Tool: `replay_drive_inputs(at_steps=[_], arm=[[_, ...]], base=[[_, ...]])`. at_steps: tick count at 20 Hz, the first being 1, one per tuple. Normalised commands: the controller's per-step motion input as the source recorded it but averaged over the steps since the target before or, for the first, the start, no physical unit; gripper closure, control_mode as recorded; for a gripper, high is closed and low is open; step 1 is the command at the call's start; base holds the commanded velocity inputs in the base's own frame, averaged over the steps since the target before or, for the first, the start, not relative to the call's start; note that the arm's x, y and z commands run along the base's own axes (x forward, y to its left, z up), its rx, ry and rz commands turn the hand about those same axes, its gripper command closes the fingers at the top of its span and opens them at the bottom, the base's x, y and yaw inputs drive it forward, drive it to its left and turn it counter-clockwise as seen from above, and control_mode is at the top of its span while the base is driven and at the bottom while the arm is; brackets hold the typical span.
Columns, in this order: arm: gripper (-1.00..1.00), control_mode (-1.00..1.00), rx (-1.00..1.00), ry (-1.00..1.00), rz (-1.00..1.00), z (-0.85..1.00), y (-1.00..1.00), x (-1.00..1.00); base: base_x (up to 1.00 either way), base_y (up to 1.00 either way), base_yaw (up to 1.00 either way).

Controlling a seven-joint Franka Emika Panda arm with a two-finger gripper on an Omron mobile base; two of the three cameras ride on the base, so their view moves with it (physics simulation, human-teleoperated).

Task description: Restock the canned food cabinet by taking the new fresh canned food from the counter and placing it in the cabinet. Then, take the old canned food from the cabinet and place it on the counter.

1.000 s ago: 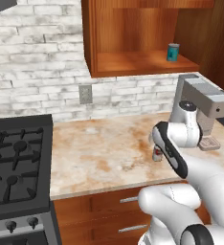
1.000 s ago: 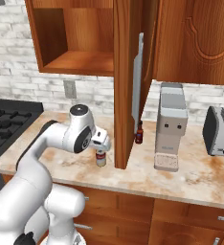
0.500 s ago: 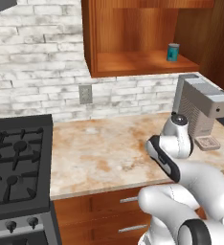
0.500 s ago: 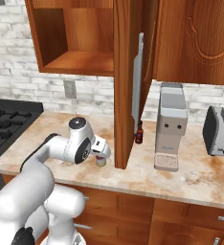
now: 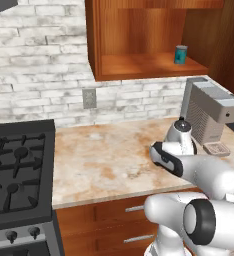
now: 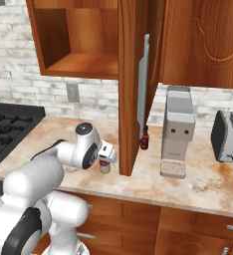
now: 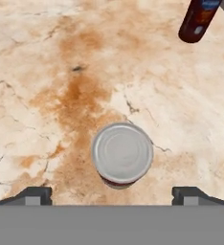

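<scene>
Red tin (image 7: 122, 154): upright on the counter (image 7: 47, 72), just beside the open cabinet door (image 6: 128, 89).
Pincer (image 7: 111, 194): released, tips straddling the tin from above.
Advice: descend straight, centred; clench on the sides.
Dark bottle (image 7: 198, 19): nearby; avoid it.

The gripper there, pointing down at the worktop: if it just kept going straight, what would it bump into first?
Most likely the silver top of the red-and-white can, which stands upright on the counter between the open gripper's fingertips.

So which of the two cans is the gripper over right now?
The red-and-white can on the counter, directly below the open gripper. The teal-blue can stands on the cabinet shelf, far from it.
</scene>
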Motion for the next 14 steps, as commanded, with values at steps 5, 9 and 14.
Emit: replay_drive_inputs(at_steps=[5,9,14], arm=[[-1.00,-1.00,0.00,0.00,-0.04,-0.25,-0.16,0.01],[-1.00,-1.00,0.00,0.00,-0.02,-0.23,-0.10,0.00],[-1.00,-1.00,0.00,0.00,-0.02,-0.18,0.00,0.02]], base=[[0.00,0.00,0.00],[0.00,0.00,0.00],[0.00,0.00,0.00]])
